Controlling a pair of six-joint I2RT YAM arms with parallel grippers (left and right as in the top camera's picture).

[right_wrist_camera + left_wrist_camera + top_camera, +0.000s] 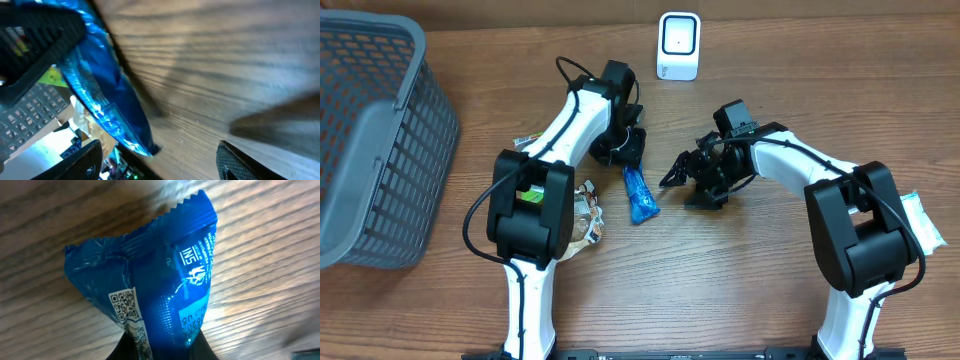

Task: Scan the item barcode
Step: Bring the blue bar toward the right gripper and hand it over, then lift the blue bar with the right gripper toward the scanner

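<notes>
The item is a shiny blue snack packet (640,196) lying on the wooden table between the two arms. My left gripper (626,158) is shut on the packet's far end. In the left wrist view the packet (150,275) fills the frame and runs down into the left gripper (162,351); a QR code (123,304) and a strip of barcode (137,332) show on its left fold. My right gripper (676,176) stands open just right of the packet, nothing between its fingers. In the right wrist view the right gripper (160,167) frames bare table, with the packet (107,100) off to its left.
A white barcode scanner (678,45) stands at the back of the table. A grey mesh basket (370,140) fills the far left. Several other wrapped snacks (586,218) lie by the left arm's base, and a pale packet (923,220) lies at the far right.
</notes>
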